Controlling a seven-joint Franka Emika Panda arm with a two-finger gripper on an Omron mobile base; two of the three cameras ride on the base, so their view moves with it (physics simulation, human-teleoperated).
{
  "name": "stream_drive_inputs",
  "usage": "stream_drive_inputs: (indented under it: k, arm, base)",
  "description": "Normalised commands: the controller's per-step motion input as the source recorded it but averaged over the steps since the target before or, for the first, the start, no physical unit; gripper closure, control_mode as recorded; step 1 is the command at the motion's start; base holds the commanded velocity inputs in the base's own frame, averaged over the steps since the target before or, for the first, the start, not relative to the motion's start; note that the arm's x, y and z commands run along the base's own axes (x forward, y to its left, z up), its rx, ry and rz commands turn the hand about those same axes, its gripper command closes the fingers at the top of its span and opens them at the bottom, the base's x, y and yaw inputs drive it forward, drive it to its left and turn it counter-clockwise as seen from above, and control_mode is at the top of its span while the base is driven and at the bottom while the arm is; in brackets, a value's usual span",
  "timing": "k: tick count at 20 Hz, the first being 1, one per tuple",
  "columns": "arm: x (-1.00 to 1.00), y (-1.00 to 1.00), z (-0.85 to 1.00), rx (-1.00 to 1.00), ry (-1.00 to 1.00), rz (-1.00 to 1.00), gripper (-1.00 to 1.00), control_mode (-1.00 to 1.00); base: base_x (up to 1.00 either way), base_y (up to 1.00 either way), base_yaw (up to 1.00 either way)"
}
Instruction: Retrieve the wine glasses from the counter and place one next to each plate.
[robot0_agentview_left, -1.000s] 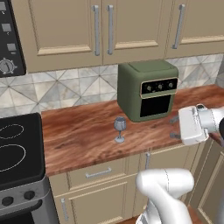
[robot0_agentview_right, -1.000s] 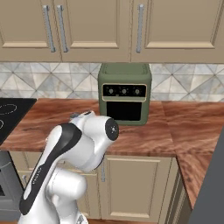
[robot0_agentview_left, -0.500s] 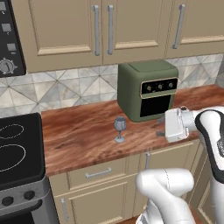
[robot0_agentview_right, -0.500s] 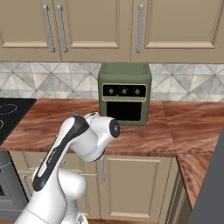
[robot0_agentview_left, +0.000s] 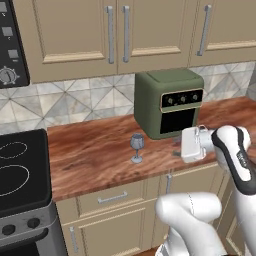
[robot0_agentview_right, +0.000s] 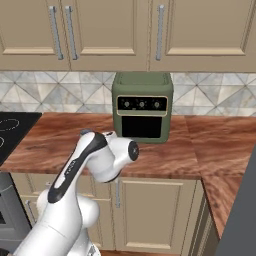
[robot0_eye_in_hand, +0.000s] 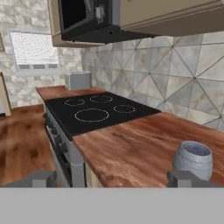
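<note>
One wine glass (robot0_agentview_left: 137, 147), small and blue-grey, stands upright on the reddish-brown counter (robot0_agentview_left: 95, 155) just left of the green toaster oven (robot0_agentview_left: 170, 102). My gripper (robot0_agentview_left: 176, 148) hovers low over the counter's front part, to the right of the glass and apart from it, pointing toward it. In the hand view the jaws (robot0_eye_in_hand: 113, 179) stand wide open with nothing between them. The glass's bowl (robot0_eye_in_hand: 192, 158) shows at the lower right, beyond the right fingertip (robot0_eye_in_hand: 183, 178) rather than in the gap. The plates are out of view.
A black stove top (robot0_agentview_left: 20, 170) adjoins the counter on the left and lies ahead in the hand view (robot0_eye_in_hand: 96, 111). The toaster oven (robot0_agentview_right: 142, 107) stands close behind the hand. Beige wall cabinets hang overhead. My own arm (robot0_agentview_right: 95, 160) blocks the counter's front in the right base view.
My hand has slid left along the counter's front toward the wine glass, and the forearm has swung with it. The glass has stayed put and the jaws have stayed open.
</note>
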Motion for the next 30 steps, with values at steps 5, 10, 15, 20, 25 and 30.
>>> stream_drive_inputs:
  k: [5, 10, 15, 20, 25, 30]
  arm:
    - [0.44, 0.20, -0.24, -0.03, 0.00, 0.00, -1.00, -1.00]
    - [0.38, 0.16, -0.14, -0.04, 0.03, 0.00, -1.00, -1.00]
    - [0.20, 0.01, -0.07, -0.02, 0.07, 0.00, -1.00, -1.00]
    - [0.02, 0.00, -0.01, -0.05, 0.00, 0.00, -1.00, -1.00]
    - [0.05, 0.00, -0.10, -0.01, 0.00, 0.00, -1.00, -1.00]
    - [0.10, 0.00, -0.31, -0.05, 0.00, 0.00, -1.00, -1.00]
  base:
    - [0.00, 0.00, 0.00]
    - [0.00, 0.00, 0.00]
    - [0.00, 0.00, 0.00]
    - [0.00, 0.00, 0.00]
    - [0.00, 0.00, 0.00]
    - [0.00, 0.00, 0.00]
